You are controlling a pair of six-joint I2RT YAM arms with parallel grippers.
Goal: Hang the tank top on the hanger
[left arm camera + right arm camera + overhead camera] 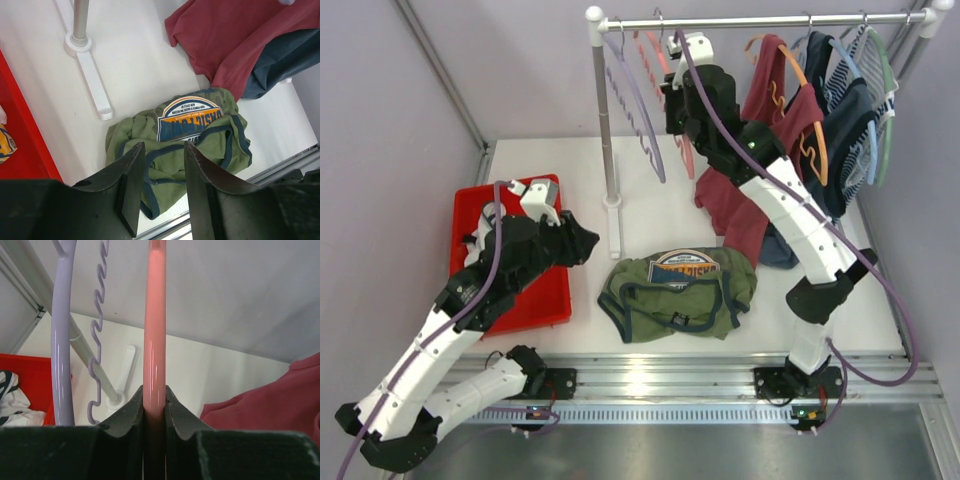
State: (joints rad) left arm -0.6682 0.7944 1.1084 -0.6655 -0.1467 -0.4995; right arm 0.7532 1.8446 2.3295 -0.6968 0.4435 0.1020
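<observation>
While clamped on the hanger (154,315), right pincer (154,392) well behind the tank top (675,295). Nearer it: left pincer (163,147), agape, empty, just left.

Bright, even light, soft shadows, glare on the aluminium rail (650,382), wrist foregrounds perhaps soft.

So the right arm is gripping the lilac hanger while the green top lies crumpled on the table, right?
Not the lilac hanger: the right wrist view shows the right gripper shut on the salmon-pink hanger beside it. The green top does lie crumpled on the table.
</observation>
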